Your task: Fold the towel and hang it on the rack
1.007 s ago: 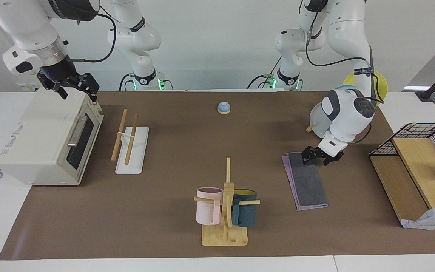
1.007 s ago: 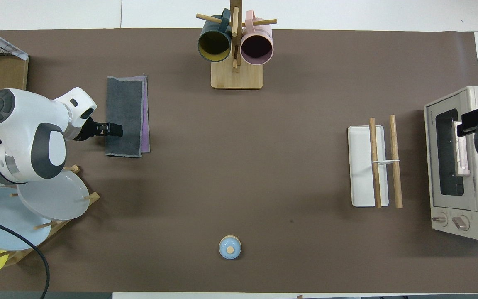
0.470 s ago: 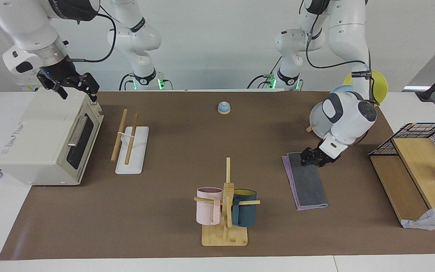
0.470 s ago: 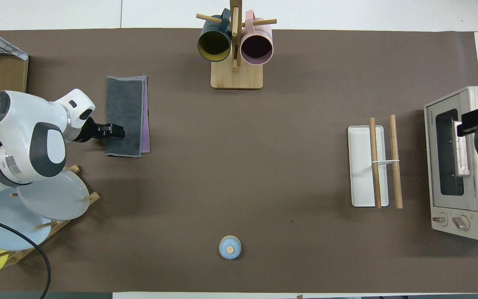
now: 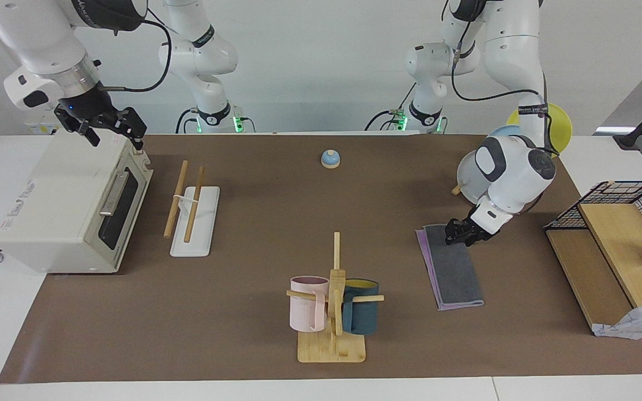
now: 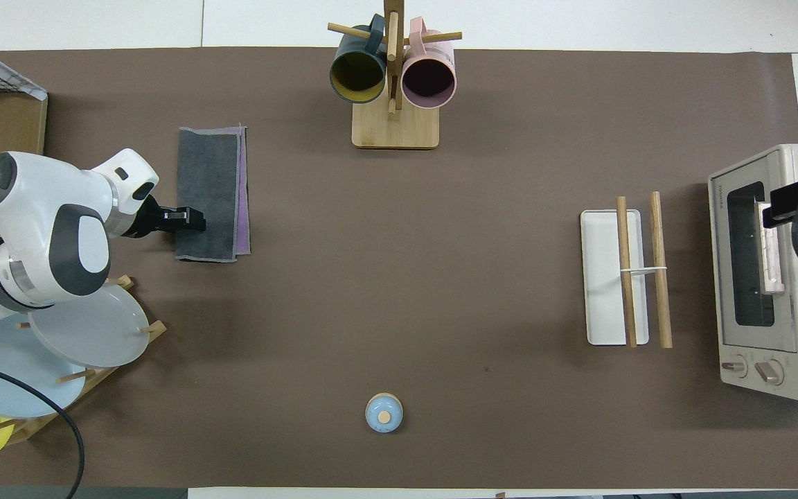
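The towel (image 5: 456, 270) (image 6: 206, 187) lies folded flat on the brown mat toward the left arm's end, dark grey face up with a purple strip along one long side. My left gripper (image 5: 462, 234) (image 6: 191, 220) is low at the towel's end nearer to the robots, touching its grey edge. The rack (image 5: 194, 220) (image 6: 614, 277), two wooden rods on a white base, stands toward the right arm's end, beside the toaster oven. My right gripper (image 5: 113, 133) waits open and empty above the oven's top.
A toaster oven (image 5: 70, 206) sits at the right arm's end. A bamboo mug tree (image 5: 332, 312) with two mugs stands far from the robots. There is also a blue bell (image 5: 330, 159), a plate stand (image 6: 59, 339), a wooden shelf with a wire basket (image 5: 616, 245) and a pale cloth (image 5: 633, 326).
My left hand has tilted and settled a little closer onto the towel's end nearer to the robots. The towel and the right arm have not moved.
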Action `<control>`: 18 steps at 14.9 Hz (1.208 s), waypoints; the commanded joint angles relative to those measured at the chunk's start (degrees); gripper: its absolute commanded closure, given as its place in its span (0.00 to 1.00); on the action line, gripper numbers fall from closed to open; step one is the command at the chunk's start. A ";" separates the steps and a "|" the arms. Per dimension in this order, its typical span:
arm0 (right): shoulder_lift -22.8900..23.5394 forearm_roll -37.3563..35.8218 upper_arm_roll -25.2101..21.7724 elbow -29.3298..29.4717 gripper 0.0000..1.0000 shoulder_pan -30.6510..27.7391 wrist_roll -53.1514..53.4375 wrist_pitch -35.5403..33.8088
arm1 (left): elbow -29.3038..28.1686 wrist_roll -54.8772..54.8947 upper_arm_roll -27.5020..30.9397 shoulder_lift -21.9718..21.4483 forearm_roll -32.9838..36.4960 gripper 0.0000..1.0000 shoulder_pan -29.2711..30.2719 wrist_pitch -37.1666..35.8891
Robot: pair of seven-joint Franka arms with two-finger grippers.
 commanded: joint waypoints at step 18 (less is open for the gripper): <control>-1.04 2.59 0.54 -0.89 0.00 1.59 -3.08 -3.14 | 11.52 -23.04 -0.19 -3.66 -1.49 1.00 -0.45 -16.92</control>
